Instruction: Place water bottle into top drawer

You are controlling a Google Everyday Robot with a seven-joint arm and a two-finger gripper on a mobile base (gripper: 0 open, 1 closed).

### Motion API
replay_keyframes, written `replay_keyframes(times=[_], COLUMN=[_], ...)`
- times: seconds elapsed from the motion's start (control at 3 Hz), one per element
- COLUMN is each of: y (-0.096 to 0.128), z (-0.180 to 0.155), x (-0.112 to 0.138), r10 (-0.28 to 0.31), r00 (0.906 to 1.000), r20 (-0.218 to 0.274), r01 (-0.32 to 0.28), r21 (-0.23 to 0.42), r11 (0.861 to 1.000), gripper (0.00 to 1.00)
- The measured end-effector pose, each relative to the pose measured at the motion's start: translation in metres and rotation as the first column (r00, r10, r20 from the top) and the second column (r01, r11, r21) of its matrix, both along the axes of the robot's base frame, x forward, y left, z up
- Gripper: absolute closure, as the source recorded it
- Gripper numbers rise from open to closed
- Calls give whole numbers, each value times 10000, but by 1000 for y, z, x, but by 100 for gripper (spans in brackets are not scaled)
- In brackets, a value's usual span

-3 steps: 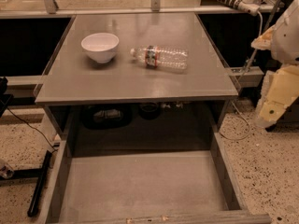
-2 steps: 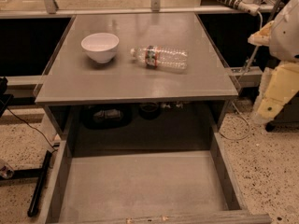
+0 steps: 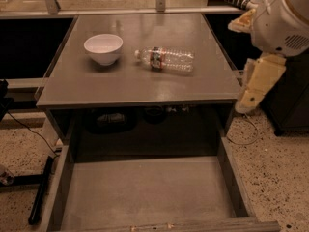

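- Camera view looks down on a grey surface (image 3: 145, 88) with the top drawer (image 3: 232, 178) pulled out toward 6 o'clock below its front edge.
- The water bottle (image 3: 166, 60) lies on its side on the surface, a little toward 3 o'clock from the middle. Its white cap points to about 9 o'clock and its base to about 3 o'clock.
- The bottle's dark red-and-green label band sits near the cap end, and the ribbed clear body runs on toward the base.
- A white bowl (image 3: 103, 48) stands upright at 9 o'clock of the bottle, near it but not touching.
- The top drawer is a wide, shallow grey tray with low side walls, nearly as wide as the surface. Its grey floor is in plain sight, and the bottle is outside it, up on the surface.
- The hand (image 3: 244, 103) hangs at 3 o'clock, just off the surface's right edge near the front corner. It is a cream-coloured part pointing down toward 7 o'clock.
- The hand is at about 4 o'clock of the bottle, well apart from it, and touches nothing that can be seen. It is spread open.
- Above the hand, at 2 o'clock, is the robot's rounded white arm housing (image 3: 285, 18).
- Dark shapes (image 3: 111, 121) sit in shadow under the surface, behind the drawer.
- A speckled floor (image 3: 277, 178) shows at 4 o'clock, and a black bar (image 3: 41, 190) lies on the floor at 8 o'clock.
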State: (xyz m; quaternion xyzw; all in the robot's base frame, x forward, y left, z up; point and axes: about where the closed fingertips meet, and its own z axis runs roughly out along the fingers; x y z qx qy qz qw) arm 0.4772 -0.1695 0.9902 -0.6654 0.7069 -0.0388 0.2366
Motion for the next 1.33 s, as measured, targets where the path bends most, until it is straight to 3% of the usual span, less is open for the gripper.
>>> replay_keyframes(times=[0.33, 1.0, 1.33], y=[21, 54, 58], z=[-6, -20, -20], x=[23, 83, 86], r10=[775, 1527, 1645], r00=[9963, 9850, 9828], r20=[365, 802, 844], r01=[-797, -1653, -1778], r21=[655, 1868, 1860], r11=[9947, 9684, 9663], gripper=[0, 0, 0])
